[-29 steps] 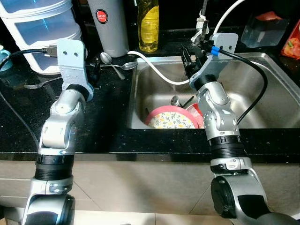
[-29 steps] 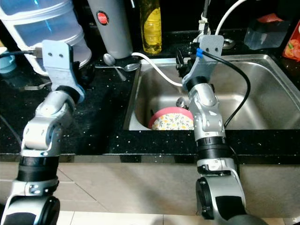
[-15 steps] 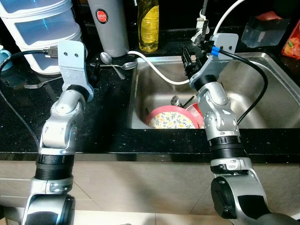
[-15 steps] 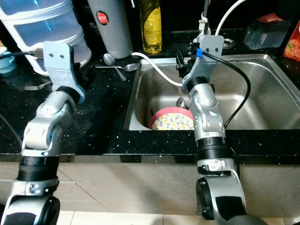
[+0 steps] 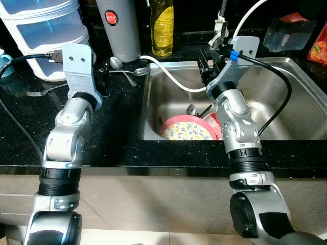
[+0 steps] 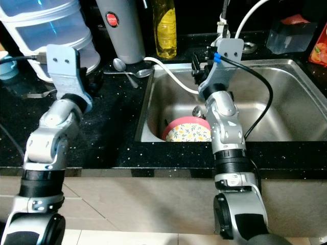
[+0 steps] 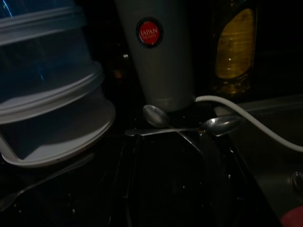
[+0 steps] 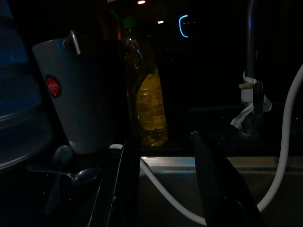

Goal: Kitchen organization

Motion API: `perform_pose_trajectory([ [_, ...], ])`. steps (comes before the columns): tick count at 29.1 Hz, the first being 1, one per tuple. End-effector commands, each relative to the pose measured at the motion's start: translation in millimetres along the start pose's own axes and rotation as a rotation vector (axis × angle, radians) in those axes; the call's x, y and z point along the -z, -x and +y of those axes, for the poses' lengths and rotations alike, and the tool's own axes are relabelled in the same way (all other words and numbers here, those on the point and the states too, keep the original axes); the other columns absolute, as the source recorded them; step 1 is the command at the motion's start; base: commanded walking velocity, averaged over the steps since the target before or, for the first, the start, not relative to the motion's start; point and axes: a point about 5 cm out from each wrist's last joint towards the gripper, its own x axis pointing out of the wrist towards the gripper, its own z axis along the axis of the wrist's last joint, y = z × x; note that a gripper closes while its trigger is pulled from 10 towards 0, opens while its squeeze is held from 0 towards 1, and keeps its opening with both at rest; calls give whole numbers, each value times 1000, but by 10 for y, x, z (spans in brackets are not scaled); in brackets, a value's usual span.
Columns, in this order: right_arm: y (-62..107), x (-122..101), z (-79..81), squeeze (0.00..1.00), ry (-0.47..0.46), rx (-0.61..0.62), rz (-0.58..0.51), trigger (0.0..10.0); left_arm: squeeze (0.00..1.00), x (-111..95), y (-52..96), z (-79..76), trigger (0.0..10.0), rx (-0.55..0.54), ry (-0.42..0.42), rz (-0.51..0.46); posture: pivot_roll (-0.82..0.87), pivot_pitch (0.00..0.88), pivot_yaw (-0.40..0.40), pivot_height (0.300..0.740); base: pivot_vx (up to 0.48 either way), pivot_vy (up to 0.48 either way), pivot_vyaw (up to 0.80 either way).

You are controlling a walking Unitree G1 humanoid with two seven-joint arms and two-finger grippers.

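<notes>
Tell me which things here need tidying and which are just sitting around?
Needs tidying: two spoons by the sink, fork on the counter, flowery plate in the sink.
Just sitting around: grey flask, oil bottle, stacked tubs, white hose.

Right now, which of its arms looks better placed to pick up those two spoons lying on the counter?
Probably the left. Its end effector sits over the black counter just beside the crossed spoons. The right end effector hangs over the sink, farther from them.
</notes>
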Motion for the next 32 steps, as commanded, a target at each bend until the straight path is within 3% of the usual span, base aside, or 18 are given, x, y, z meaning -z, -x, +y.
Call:
perform_pose_trajectory([
  [1,-10,-27,41,0,-12,-14,-9,10000,0,-6,-16,1,10000,0,-6,-3,107,0,120,740,307,0,0],
  [32,11,-10,19,0,-13,-3,-4,10000,0,12,-16,4,10000,2,-9,5,109,0,128,740,303,0,0],
])
